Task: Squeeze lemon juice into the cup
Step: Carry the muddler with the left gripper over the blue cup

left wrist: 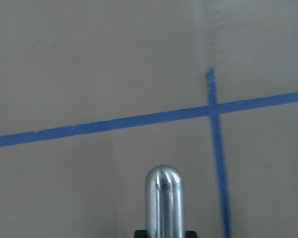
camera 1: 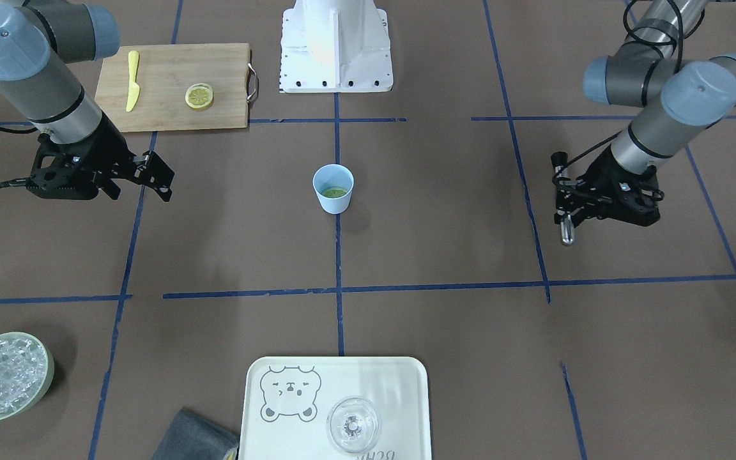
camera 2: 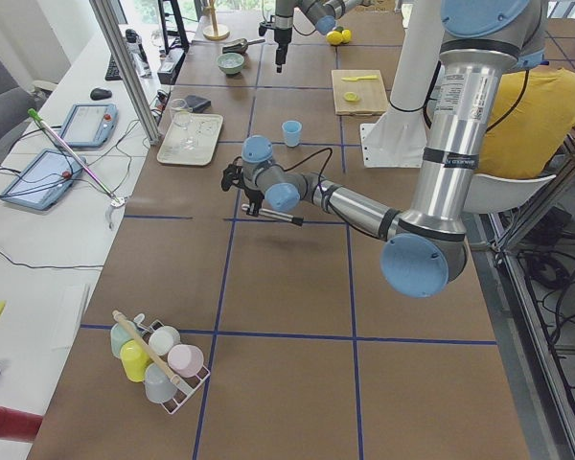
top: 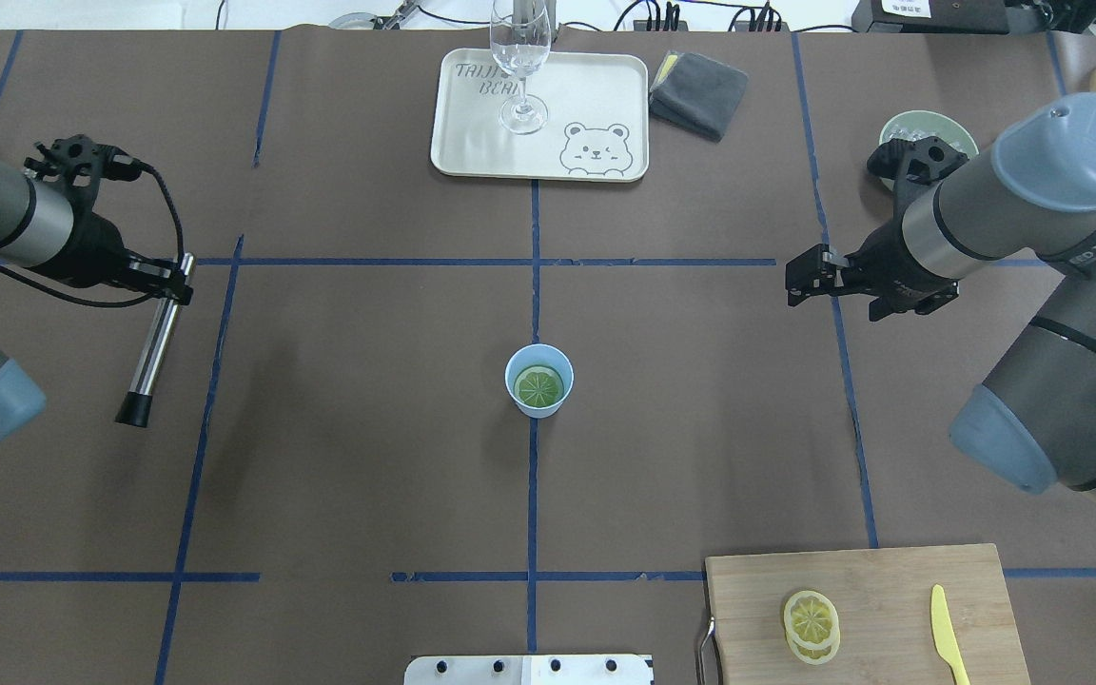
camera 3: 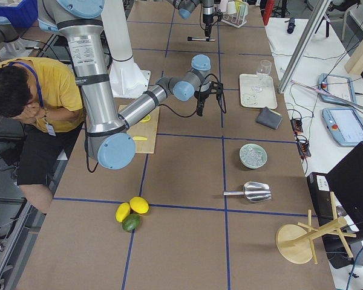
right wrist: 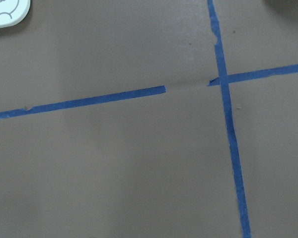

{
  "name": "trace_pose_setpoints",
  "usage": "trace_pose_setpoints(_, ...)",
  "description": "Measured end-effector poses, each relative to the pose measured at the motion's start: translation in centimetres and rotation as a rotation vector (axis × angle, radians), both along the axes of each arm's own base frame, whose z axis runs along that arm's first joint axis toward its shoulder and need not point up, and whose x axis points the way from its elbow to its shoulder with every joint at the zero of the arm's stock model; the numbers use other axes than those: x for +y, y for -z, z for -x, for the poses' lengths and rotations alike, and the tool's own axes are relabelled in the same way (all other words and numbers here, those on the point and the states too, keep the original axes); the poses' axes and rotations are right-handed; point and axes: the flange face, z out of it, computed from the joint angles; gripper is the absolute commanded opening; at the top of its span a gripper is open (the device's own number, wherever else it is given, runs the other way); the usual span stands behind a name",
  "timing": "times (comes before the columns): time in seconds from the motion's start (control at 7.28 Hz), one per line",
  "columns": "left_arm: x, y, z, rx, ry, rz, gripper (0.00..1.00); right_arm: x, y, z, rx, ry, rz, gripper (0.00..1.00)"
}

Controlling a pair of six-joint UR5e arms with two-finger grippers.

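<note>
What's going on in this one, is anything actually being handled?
The lemon slice lies inside the light-blue cup at the table's centre. The left claw is shut on a metal rod, held off to one side, well away from the cup. The right claw hangs open and empty on the other side. Neither arm touches the cup.

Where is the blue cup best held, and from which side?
Clamp the cup on its outer wall below the rim, coming level from the side of the free right hand. It stands upright, has no handle, and a lemon slice lies inside.
</note>
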Motion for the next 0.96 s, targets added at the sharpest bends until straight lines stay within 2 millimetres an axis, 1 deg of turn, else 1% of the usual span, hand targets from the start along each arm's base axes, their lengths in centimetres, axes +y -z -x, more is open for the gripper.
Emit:
trace_pose_setpoints(0.27, 3.9, 12.3, -7.4, 0.117, -0.050, -0.201, 0.00, -0.5, -0.6, -1.8, 0.005, -0.022, 0.001, 1.00)
trace_pose_setpoints(0.41, 6.0, 18.3, -10.2, 0.183, -0.056, -0.291, 0.00, -0.8, -1.2, -2.9, 0.008, -0.028, 0.006, 1.00)
trace_pose_setpoints(0.55, 7.6, 23.5, -11.3, 0.262, -0.042, -0.383, 0.00, -1.1, -1.8, -4.2, 0.008, -0.030, 0.010, 1.00)
trace_pose_setpoints(0.69, 8.8, 27.0, -11.2, 0.350, 0.025, -0.494, 0.00, -1.4, -2.5, -5.5, 0.008, -0.031, 0.014, 1.00)
trace_pose_setpoints(0.82, 9.8, 28.6, -11.4, 0.423, 0.140, -0.597, 0.00, -1.5, -2.9, -6.3, 0.008, -0.034, 0.018, 1.00)
trace_pose_setpoints(0.96, 11.2, 28.9, -12.8, 0.467, 0.285, -0.683, 0.00, -1.6, -3.1, -6.6, 0.009, -0.037, 0.021, 1.00)
